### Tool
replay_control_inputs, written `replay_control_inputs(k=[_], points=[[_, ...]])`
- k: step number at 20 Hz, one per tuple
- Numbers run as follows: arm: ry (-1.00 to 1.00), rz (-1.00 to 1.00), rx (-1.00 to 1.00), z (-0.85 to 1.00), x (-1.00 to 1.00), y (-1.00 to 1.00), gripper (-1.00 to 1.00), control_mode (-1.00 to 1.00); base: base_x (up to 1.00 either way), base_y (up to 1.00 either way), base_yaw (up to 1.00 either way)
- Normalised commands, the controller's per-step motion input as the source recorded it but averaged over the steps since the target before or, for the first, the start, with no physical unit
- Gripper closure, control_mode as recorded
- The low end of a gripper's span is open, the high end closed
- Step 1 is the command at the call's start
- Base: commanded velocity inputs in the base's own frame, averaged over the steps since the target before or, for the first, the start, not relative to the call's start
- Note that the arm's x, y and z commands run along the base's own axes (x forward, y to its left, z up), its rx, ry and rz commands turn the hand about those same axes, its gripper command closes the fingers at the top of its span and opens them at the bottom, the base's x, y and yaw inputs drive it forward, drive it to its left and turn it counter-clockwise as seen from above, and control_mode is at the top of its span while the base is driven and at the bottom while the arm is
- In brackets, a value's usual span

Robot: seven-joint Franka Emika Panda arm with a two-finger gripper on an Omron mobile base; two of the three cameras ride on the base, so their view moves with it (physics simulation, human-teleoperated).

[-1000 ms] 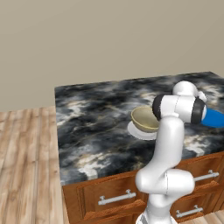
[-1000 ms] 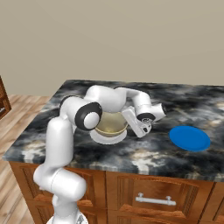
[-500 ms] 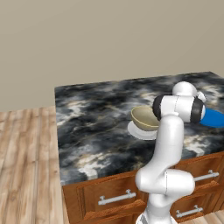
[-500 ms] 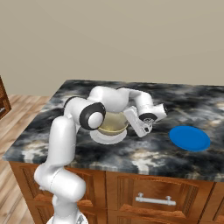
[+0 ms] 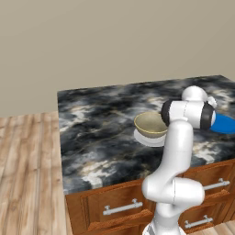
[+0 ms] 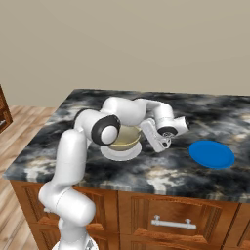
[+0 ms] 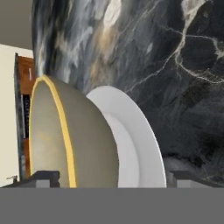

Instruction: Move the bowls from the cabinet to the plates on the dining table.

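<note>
On the dining table (image 6: 146, 171), dark marbled stone top with white and tan veining, over brown wooden drawers (image 6: 166, 215) with silver handles (image 6: 169, 223).

Near the middle of the top: pale grey-white plate (image 6: 110, 154), flat on the stone. Seated on that plate: bowl (image 6: 124, 137), grey-olive outside, tan inside, yellowish rim, upright in both base views. Same bowl (image 5: 149, 124) and plate (image 5: 146, 140) visible from the left side, plate edge showing beneath and in front of the bowl, part of both hidden behind the arm's elbow.

Just beside the bowl, on the side toward the blue plate: gripper (image 6: 161, 141), held low over the stone, pointing sideways at the bowl. Jaws spread wide, nothing between them; in the hand view the two dark finger tips (image 7: 43, 177) well apart at the lower corners, bowl (image 7: 83, 140) and plate (image 7: 140, 148) framed in the gap, bowl not pinched. Contact between tips and bowl wall: cannot tell.

To the far right of the top in the right base view: blue plate (image 6: 212, 154), flat, bare, well apart from the bowl. Sliver of the same blue plate (image 5: 226, 124) behind the arm in the left base view.

Surroundings: wooden plank floor (image 5: 23, 174) to the left of the table, plain beige wall (image 5: 114, 41) behind.
</note>
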Motion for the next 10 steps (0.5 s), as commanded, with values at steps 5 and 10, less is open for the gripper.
replay_control_inputs(k=[5,10], points=[[-0.03,0.01,0.08,0.29,0.0,-0.09,-1.0,-1.0,0.0,0.0,0.0],[0.0,0.0,0.1,0.42,0.0,-0.06,-1.0,-1.0,0.0,0.0,0.0]])
